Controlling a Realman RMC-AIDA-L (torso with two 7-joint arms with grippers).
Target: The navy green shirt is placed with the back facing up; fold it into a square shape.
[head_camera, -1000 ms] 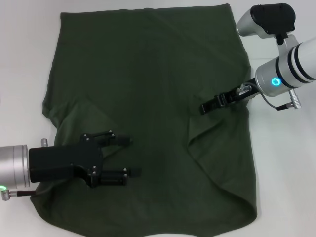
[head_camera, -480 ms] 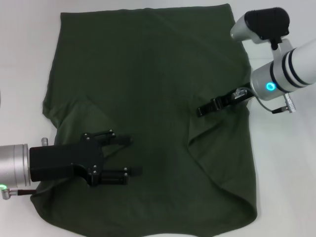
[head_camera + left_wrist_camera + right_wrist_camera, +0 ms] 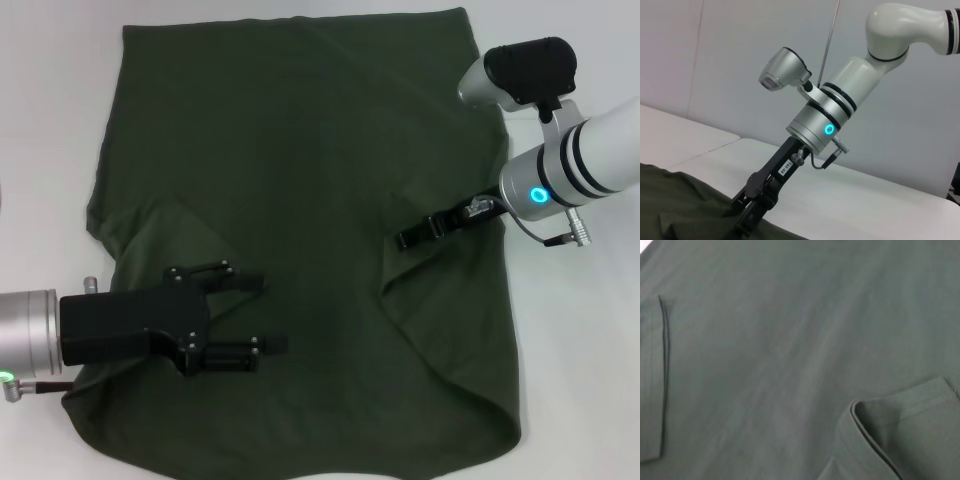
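1. The navy green shirt (image 3: 300, 200) lies spread on the white worktop (image 3: 50, 120) and covers most of it. Its far edge runs close to the far edge of the worktop, and its near edge reaches almost to the near edge.
2. Both side parts of the shirt are folded inward over the middle. One flap lies on the left side near the left hand, and another flap lies on the right side, below the right hand.
3. The left hand (image 3: 262, 315) is over the near-left part of the shirt, close to the near-left corner of the worktop. Its two black fingers (image 3: 240, 280) point toward the middle of the shirt and stand clearly apart. They hold nothing; the cloth lies under them.
4. The right hand (image 3: 405, 240) is over the right half of the shirt, about midway between the far and near edges of the worktop. Its dark tip points inward and sits just at the top of the folded right flap.
5. The right hand is open and does not hold the cloth.
6. In the left wrist view, the right hand (image 3: 747, 220) comes down to the shirt (image 3: 685, 215), and its tip is touching or very near the cloth.
7. The right wrist view shows only the shirt (image 3: 780, 340), with a hemmed folded edge at one side and a rolled fold at another.
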